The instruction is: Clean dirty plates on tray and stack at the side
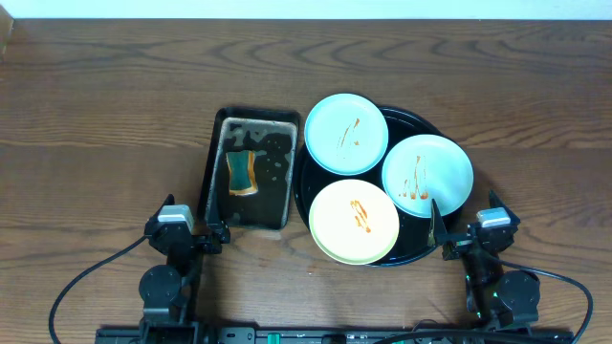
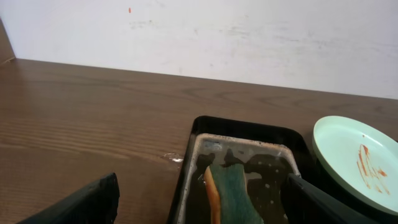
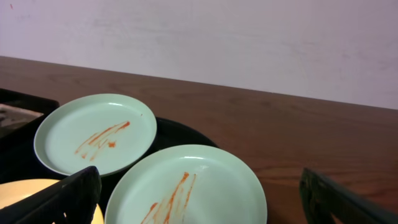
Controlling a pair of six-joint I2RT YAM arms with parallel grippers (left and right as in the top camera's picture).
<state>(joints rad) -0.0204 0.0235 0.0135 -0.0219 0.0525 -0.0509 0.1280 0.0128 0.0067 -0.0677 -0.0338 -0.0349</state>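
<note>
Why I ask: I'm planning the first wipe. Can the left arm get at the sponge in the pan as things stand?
Probably yes. The left gripper is open just short of the near end of the pan, the sponge sits uncovered inside, and nothing stands between them.

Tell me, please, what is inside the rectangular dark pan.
The pan holds a teal-and-yellow sponge in shallow, blotchy liquid. The floor beneath the sponge is covered and cannot be seen.

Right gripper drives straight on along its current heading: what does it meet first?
Hard to say. The nearer mint plate shows between the right gripper's open fingers, but whether the gripper clears the rim is unclear.
</note>
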